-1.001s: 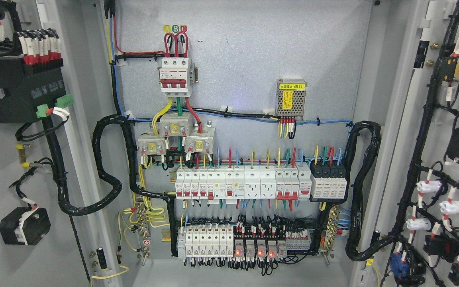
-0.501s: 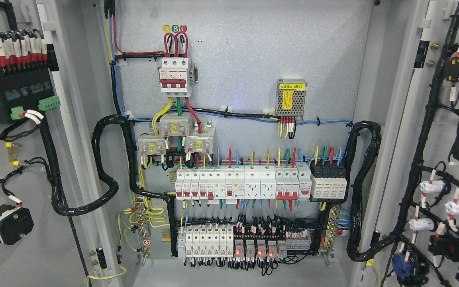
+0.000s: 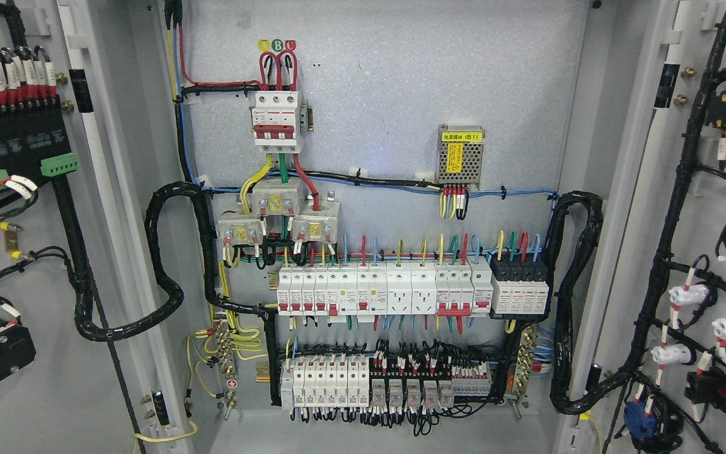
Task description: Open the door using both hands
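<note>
Both grey sheet-metal cabinet doors, the left door (image 3: 29,403) and the right door (image 3: 653,189), stood swung wide, baring the grey wired back panel (image 3: 388,82); opening looked essentially done. Neither hand appeared, so their state could not be told.

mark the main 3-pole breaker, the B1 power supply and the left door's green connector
main breaker (image 3: 278,121), head view, red toggle bar.
power supply (image 3: 460,157), head view, mesh cover.
green connector (image 3: 60,166), head view, front face.

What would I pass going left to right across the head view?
Left door → black cable loop → red-topped breaker → power module → black breaker block → right door.
</note>
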Motion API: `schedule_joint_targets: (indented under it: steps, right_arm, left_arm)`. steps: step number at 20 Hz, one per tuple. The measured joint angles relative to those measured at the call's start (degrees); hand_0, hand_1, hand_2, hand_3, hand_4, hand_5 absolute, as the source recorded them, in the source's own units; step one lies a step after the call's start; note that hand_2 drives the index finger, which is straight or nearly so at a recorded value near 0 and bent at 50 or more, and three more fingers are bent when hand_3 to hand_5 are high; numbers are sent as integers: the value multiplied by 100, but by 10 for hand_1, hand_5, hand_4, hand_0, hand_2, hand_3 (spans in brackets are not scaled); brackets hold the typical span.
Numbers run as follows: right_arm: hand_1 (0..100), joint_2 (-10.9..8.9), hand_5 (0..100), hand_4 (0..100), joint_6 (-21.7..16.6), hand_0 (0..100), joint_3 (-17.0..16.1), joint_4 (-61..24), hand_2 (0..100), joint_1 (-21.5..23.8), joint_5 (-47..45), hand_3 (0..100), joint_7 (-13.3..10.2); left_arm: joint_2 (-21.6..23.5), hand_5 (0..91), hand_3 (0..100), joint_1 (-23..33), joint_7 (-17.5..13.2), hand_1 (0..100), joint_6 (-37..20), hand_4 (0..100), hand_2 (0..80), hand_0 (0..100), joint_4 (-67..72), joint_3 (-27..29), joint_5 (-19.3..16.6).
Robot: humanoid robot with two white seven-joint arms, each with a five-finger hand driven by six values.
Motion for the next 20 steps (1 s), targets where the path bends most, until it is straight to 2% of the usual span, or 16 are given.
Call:
schedule_joint_targets:
  steps: [6, 20]
  right_arm:
    - [0, -80, 0, 0, 0, 218, 2, 10, 0, 0, -33, 0, 93]
    - [0, -168, 0, 0, -5, 219, -28, 48, 0, -23, -95, 0, 112]
  left_arm:
    - [208, 0, 27, -371, -57, 0, 14, 37, 27, 295, 534, 22, 10]
    - [586, 0, 27, -948, -80, 0, 16, 37, 27, 295, 1395, -33, 4]
